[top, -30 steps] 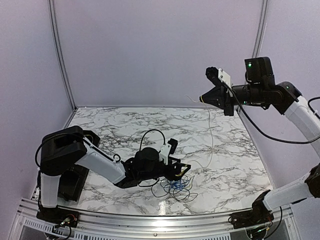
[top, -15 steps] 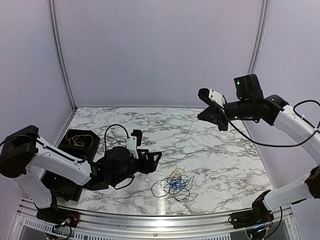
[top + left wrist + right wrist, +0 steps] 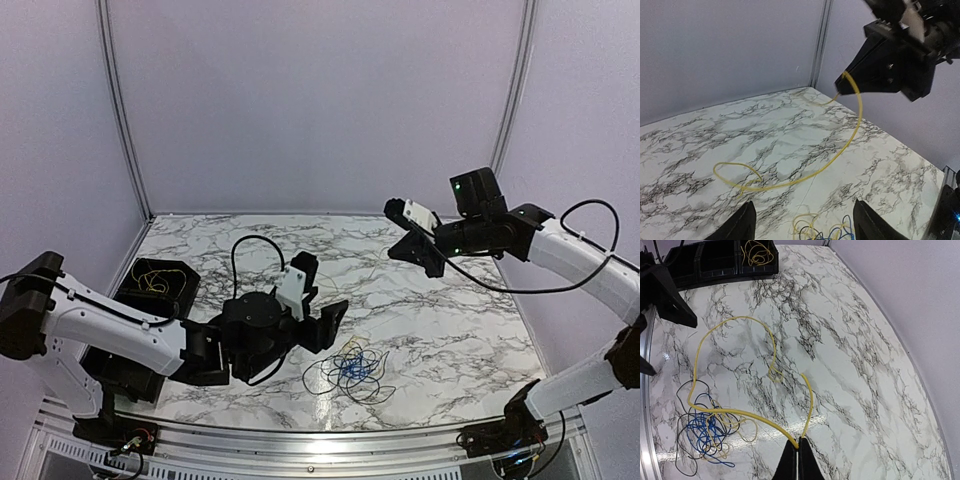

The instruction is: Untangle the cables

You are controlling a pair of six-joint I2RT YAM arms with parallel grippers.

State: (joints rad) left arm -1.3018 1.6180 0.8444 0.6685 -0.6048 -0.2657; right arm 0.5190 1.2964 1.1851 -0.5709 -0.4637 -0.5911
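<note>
My right gripper (image 3: 393, 254) is shut on a yellow cable (image 3: 743, 413) and holds one end above the table, right of centre. The cable hangs down in a wide loop that stays above the marble and runs past the top of the tangle; it also shows in the left wrist view (image 3: 858, 114). The tangle (image 3: 350, 372) of blue, black and cream wires lies near the front edge, and shows in the right wrist view (image 3: 704, 432). My left gripper (image 3: 322, 296) is open and empty, raised just left of the tangle, facing the right gripper (image 3: 841, 90).
A black bin (image 3: 138, 287) with a coiled yellow wire (image 3: 757, 252) inside stands at the left edge of the table. The metal rail (image 3: 300, 440) runs along the front. Purple walls enclose the back and sides.
My left gripper drew back left from the tangle, then rose and turned towards the right arm. My right gripper came down and left with the yellow cable, slackening it above the table.
</note>
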